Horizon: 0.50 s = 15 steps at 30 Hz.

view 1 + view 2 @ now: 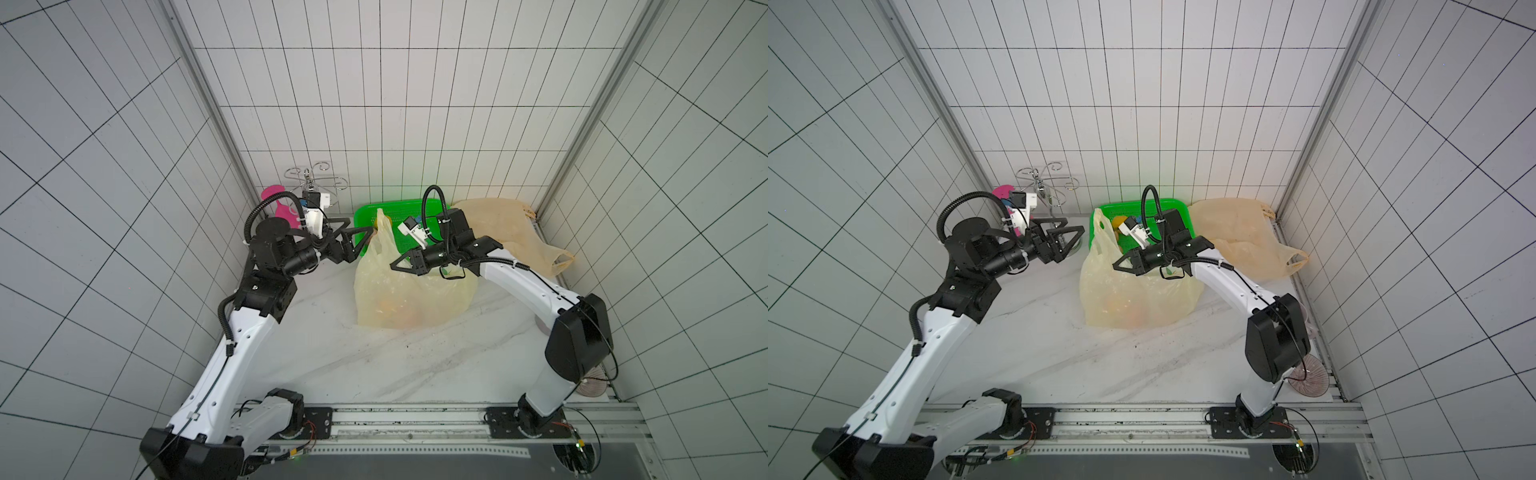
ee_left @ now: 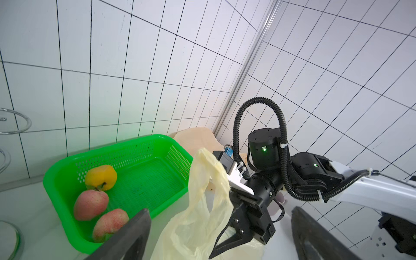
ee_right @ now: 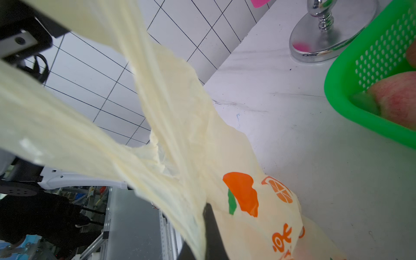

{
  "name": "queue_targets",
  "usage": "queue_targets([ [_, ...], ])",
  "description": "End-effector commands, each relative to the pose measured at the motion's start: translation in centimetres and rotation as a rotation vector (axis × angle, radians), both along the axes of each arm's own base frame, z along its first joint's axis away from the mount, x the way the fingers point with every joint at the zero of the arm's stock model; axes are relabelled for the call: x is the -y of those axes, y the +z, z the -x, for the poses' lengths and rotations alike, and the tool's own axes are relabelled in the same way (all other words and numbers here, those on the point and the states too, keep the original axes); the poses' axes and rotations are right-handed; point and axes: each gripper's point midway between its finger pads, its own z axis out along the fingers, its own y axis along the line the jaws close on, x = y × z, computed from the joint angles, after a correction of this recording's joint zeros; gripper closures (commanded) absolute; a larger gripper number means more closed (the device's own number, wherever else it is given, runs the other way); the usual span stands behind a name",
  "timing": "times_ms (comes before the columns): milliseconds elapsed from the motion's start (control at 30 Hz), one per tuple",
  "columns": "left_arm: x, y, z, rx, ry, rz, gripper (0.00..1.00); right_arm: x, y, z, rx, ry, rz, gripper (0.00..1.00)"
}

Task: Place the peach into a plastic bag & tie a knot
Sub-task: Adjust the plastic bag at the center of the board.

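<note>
The right gripper (image 1: pixel 392 264) is shown closed, pinched on a handle of the plastic bag (image 1: pixel 415 299) near the centre in both top views. In the right wrist view the pale plastic is pulled taut across the frame, above orange fruit prints on the bag's side. The left gripper (image 1: pixel 1074 224) is spread wide and nothing is held in it. It is placed left of the bag and apart from it. In the left wrist view the bag's free handle (image 2: pixel 202 171) is seen standing upright beyond the two dark fingers (image 2: pixel 126 236).

A broad stretch of bare marble table (image 1: pixel 374 365) lies open below the bag, down to the metal rail at the lower edge. Tiled walls close in on the left, right and top of the scene.

Inside the bag, an orange-pink rounded shape (image 1: pixel 1127 311) is made out through the plastic; it is probably the peach, though the film blurs it. A green basket (image 2: pixel 112 146) sits just above the bag, holding two peaches (image 2: pixel 91 203) and a yellow fruit (image 2: pixel 101 176). A second bag (image 1: pixel 498 228) lies flat at the right, and a chrome stand (image 1: pixel 316 178) is set at the upper left.
</note>
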Motion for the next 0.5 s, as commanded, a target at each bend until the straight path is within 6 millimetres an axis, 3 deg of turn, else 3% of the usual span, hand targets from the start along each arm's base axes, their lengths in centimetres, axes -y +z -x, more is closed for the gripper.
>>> queue_targets([
  [0,0.9,-0.5,-0.6,0.137,-0.07,-0.032,0.02,0.5,1.2,1.7,-0.032,0.064,-0.077,1.0],
  [133,2.3,-3.4,0.1,0.17,-0.195,-0.052,0.02,0.6,2.0,1.8,-0.044,0.092,-0.113,1.0],
  [233,2.9,-5.7,-0.6,0.154,-0.22,-0.094,0.02,0.6,2.3,2.2,-0.05,0.111,-0.126,1.0],
  [333,3.4,-6.3,-1.2,0.15,-0.256,-0.105,0.02,0.5,2.2,2.5,-0.059,0.128,-0.132,1.0],
  [467,5.9,-6.5,-0.1,0.149,-0.428,-0.078,0.02,0.3,2.0,2.5,-0.072,0.14,-0.134,1.0],
])
